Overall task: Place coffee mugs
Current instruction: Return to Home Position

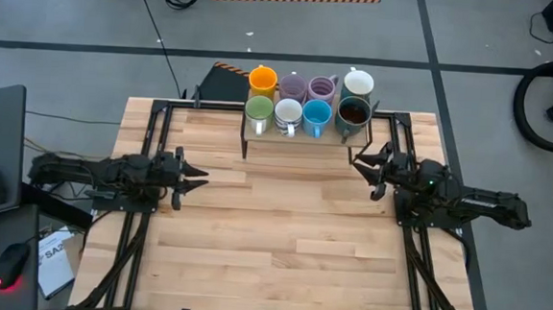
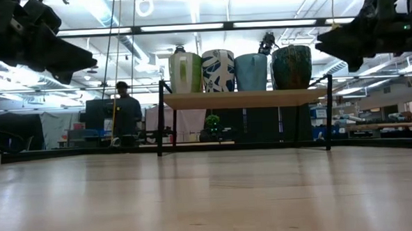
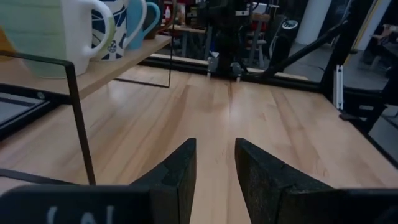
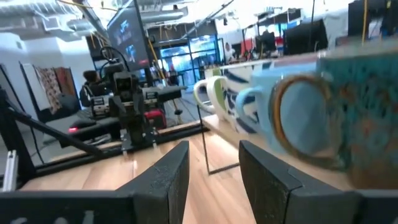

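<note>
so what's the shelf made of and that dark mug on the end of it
The shelf: a pale wooden board, matte, grain showing, on thin black legs that look like metal rod. The dark mug: probably glazed ceramic, a mottled teal-and-brown surface with a slight sheen.

Our light wood counter (image 1: 291, 233) has a little black-framed shelf (image 2: 240, 99) at its far edge. On the shelf we count a back row of orange mug (image 1: 263, 79), two purple mugs (image 1: 292, 87) (image 1: 321, 88) and white mug (image 1: 358, 83). Front row: green mug (image 1: 259, 109), patterned mug (image 1: 288, 112), blue mug (image 1: 317, 112), dark mug (image 1: 353, 112).
</note>
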Robot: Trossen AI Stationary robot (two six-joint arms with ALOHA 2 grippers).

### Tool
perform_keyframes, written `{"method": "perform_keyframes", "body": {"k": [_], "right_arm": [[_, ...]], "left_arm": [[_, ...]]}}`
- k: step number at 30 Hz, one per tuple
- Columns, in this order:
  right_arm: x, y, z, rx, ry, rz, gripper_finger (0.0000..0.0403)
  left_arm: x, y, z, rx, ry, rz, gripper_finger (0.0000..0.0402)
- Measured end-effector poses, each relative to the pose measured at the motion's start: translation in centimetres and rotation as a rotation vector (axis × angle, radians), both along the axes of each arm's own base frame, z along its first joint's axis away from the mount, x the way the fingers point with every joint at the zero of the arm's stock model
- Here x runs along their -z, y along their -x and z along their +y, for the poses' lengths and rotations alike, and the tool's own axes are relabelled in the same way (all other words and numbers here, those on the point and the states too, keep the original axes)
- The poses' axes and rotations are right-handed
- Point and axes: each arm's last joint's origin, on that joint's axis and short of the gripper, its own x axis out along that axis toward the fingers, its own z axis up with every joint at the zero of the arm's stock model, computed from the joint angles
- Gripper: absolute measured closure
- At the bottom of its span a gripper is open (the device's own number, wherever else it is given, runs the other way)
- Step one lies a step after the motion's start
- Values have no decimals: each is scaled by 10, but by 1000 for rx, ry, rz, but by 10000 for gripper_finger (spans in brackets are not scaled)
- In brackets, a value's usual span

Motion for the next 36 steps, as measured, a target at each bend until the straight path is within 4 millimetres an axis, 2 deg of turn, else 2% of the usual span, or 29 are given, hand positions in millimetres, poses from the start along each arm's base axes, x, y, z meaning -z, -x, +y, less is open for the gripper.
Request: {"method": "perform_keyframes", "body": {"k": [4, 8, 16, 20, 25, 31, 33, 36], "right_arm": [[11, -2, 0, -9, -70, 15, 257], [12, -2, 0, -15, -118, 13, 257], [7, -1, -1, 6, -42, -9, 257], [5, -1, -1, 10, -21, -29, 257], [4, -1, 0, 5, -12, -33, 257], [4, -1, 0, 5, -10, -32, 257], [4, -1, 0, 5, -10, -33, 257], [4, -1, 0, 5, -10, -32, 257]], "left_arm": [[1, 2, 0, 0, 9, -11, 285], [0, 3, 0, 0, 1, -16, 285], [-1, 3, 1, -13, -73, -20, 285], [-4, 3, 3, -74, -113, -38, 285], [-4, 3, 4, -112, -114, -38, 285], [-4, 3, 3, -78, -96, -39, 285], [-1, 2, 2, -48, -96, -55, 285], [14, -2, 0, -7, -90, -105, 285]]}}
